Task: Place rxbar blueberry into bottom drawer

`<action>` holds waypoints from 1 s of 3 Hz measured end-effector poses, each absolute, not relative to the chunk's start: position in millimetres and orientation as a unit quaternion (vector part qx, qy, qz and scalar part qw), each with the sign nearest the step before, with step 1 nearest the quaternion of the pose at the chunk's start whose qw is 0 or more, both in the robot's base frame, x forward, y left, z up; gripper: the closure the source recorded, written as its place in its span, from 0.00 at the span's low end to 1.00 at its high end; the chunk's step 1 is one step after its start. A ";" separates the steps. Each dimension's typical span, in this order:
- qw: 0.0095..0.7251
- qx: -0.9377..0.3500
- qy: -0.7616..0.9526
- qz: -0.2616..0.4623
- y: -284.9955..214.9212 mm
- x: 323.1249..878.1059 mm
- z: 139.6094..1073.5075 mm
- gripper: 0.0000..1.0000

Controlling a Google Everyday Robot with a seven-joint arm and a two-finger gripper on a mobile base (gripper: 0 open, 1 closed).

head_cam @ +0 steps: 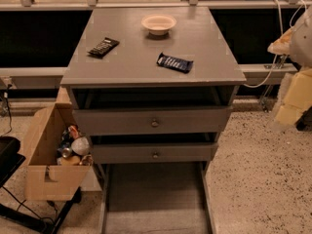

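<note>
The rxbar blueberry [174,62], a dark blue wrapper with white lettering, lies flat on the grey cabinet's top [146,67], right of centre near the front edge. The bottom drawer [156,194] is pulled out towards me, a wide shallow grey tray with nothing visible in it. My gripper [294,100] hangs at the far right edge of the view, off the cabinet's right side and well above the height of its top, well apart from the bar.
A black-wrapped bar [103,47] lies at the top's left, and a pale bowl [158,23] stands at the back. The two upper drawers with knobs [154,123] are slightly open. A cardboard box [46,165] with cans stands left of the cabinet.
</note>
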State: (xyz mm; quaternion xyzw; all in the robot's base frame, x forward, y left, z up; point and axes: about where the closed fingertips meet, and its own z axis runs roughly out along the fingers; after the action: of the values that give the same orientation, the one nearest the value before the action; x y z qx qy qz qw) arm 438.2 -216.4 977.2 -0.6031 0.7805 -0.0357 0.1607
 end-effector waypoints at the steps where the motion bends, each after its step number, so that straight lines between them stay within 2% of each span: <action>1: 0.161 -0.603 0.780 -0.036 -216.4 438.2 977.2 0.00; 2: 0.200 -0.605 0.771 0.001 -199.2 467.8 971.6 0.00; 3: 0.300 -0.587 0.746 0.091 -156.7 541.9 960.3 0.00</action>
State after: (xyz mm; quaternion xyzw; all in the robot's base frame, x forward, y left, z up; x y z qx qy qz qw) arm 541.9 -156.7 960.3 -0.5867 0.7465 0.0912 0.3004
